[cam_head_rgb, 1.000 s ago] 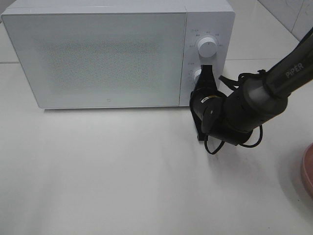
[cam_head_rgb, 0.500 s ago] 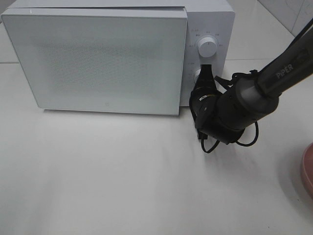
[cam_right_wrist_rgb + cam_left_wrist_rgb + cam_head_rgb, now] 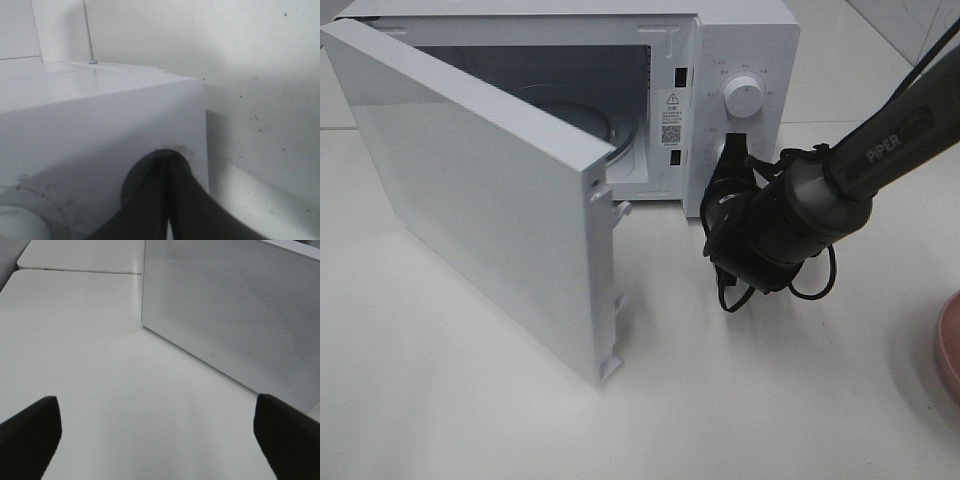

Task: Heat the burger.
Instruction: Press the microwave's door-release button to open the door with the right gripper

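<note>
The burger is out of view in every frame. A white microwave stands at the back of the table, its door swung wide out to the left and the cavity showing. My right gripper is shut, its tips pressed against the control panel below the upper knob. In the right wrist view the shut gripper meets the white panel. My left gripper is open and holds nothing; its dark fingers frame bare table in front of the door.
The rim of a pink plate shows at the right edge of the table. The open door juts toward the table's front left. The right arm reaches in from the upper right. White tabletop lies in front.
The microwave door has sprung from closed to wide open, swinging out to the left. The right gripper has stayed shut at the lower part of the control panel.
</note>
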